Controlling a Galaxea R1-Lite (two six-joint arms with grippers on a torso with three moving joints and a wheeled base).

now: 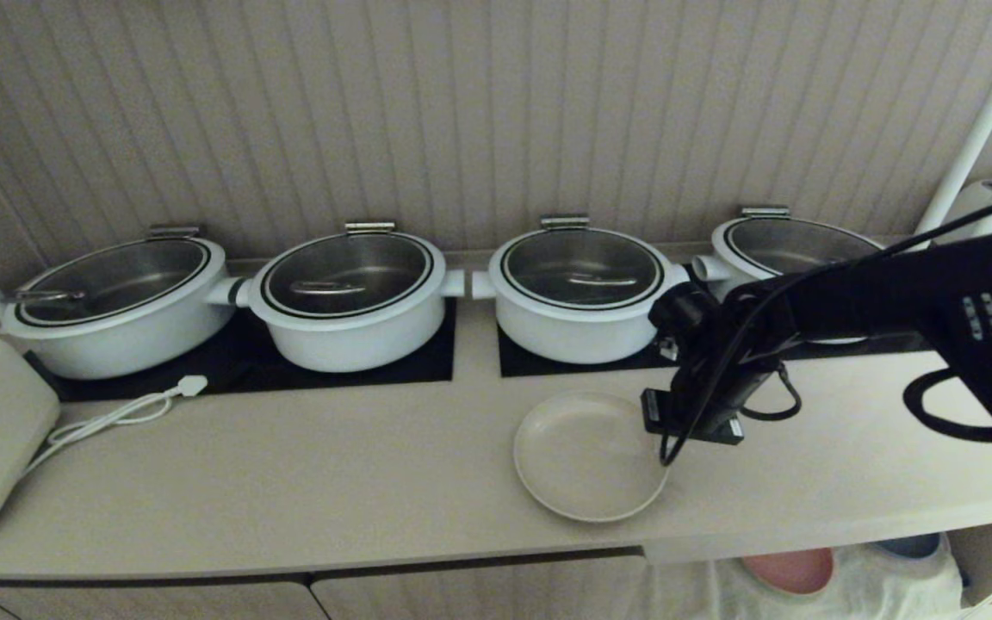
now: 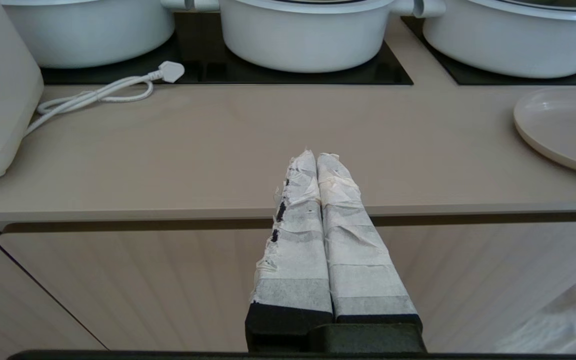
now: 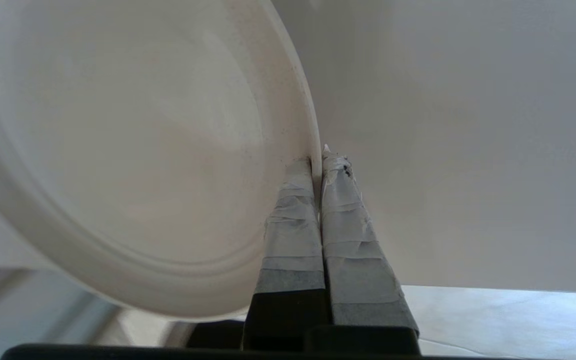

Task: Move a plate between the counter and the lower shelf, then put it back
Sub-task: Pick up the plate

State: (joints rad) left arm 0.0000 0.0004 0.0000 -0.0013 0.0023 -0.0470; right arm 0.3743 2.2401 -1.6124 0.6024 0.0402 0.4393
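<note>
Plate point(image 1: 586, 456): it sits on the counter point(image 1: 289, 465) near the front edge, in front of the second pot from the right; my right gripper point(image 3: 320, 160) has its taped fingers point(image 3: 293, 220) pinched together on the rim at the plate's right side
Reason for the hold: I take the rim because the plate is flat and low, so the thin raised edge is the only part my fingers can pinch from the side
Tilt: in the right wrist view the plate seems angled against the surface, but I cannot tell if it is lifted or resting
Right arm point(image 1: 892, 301): it reaches in from the right, above the counter, wrist pointing down over the plate's edge
Left gripper point(image 2: 318, 165): parked in front of the counter's edge, fingers pressed shut on nothing, well away from the plate
Edges: the counter's rounded front lip lies just beside the plate; the pots point(image 1: 582, 293) stand behind it
Open room: bare counter stretches to the left toward the white cord point(image 1: 117, 413); I judge the way out over the front lip is free
Lower shelf point(image 1: 849, 594): white cloth shows below right, with a pink plate point(image 1: 789, 570) and a blue one point(image 1: 908, 544) on it
</note>
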